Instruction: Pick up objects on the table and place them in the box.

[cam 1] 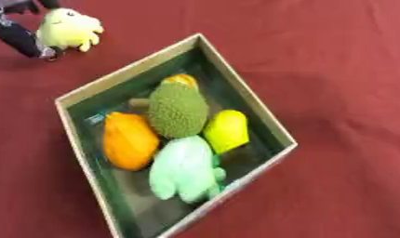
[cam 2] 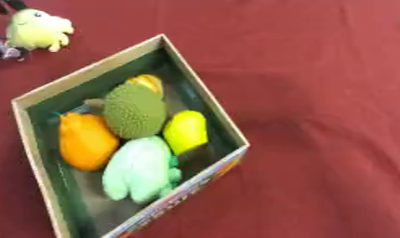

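Robot hand (cam 1: 20, 37) over red tablecloth (cam 1: 333, 69)

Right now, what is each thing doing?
Box: open, on the red cloth.
Durian toy: inside box.
Orange toy: inside box.
Yellow fruit: inside box.
Pale green plush: inside box.
Yellow plush: outside box, beside left robot hand.
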`<state>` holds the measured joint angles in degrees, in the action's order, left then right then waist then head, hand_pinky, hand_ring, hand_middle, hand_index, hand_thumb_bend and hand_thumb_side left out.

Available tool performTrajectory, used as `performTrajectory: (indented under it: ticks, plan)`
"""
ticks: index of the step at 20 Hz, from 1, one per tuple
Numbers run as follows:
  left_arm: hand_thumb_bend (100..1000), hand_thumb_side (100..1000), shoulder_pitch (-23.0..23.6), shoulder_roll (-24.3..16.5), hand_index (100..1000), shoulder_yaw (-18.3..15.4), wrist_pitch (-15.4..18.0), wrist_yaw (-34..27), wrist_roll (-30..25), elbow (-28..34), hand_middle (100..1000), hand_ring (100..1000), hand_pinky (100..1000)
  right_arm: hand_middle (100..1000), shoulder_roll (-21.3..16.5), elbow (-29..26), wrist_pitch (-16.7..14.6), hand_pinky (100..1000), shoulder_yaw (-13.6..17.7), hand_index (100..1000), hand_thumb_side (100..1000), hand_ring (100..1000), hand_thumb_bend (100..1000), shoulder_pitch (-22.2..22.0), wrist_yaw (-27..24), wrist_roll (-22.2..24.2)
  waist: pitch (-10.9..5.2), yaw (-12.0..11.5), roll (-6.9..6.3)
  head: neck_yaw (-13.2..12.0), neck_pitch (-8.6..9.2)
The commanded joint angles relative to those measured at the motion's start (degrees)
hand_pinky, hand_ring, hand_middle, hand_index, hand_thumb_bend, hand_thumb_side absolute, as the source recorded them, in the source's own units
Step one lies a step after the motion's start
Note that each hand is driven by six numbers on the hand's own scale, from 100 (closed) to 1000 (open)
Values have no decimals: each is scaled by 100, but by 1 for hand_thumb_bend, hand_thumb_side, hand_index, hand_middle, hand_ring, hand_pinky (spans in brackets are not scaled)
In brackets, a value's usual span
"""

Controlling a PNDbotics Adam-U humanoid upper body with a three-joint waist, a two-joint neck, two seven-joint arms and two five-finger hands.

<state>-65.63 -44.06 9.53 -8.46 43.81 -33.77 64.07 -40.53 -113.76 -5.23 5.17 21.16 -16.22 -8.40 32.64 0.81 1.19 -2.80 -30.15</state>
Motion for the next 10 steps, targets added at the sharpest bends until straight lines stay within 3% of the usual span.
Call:
performTrajectory:
  ticks: [1,5,10]
  plan:
    - [326,100,-143,-74,902,-109,70,-35,-68,-65,841,850,860,683,-104,-83,1,860,39,794,787,785,100,45,29,-46,-112,20,4,-41,103]
    - [288,100,-177,-60,893,-127,66,36,-246,-177,835,852,863,681,-103,-83,8,859,25,794,788,784,100,66,25,-71,-67,62,11,-95,142]
    - [133,100,-191,-43,802,-179,68,150,-203,-191,729,776,829,681,-91,-83,14,858,37,793,790,783,100,38,35,-113,-40,75,30,-97,108]
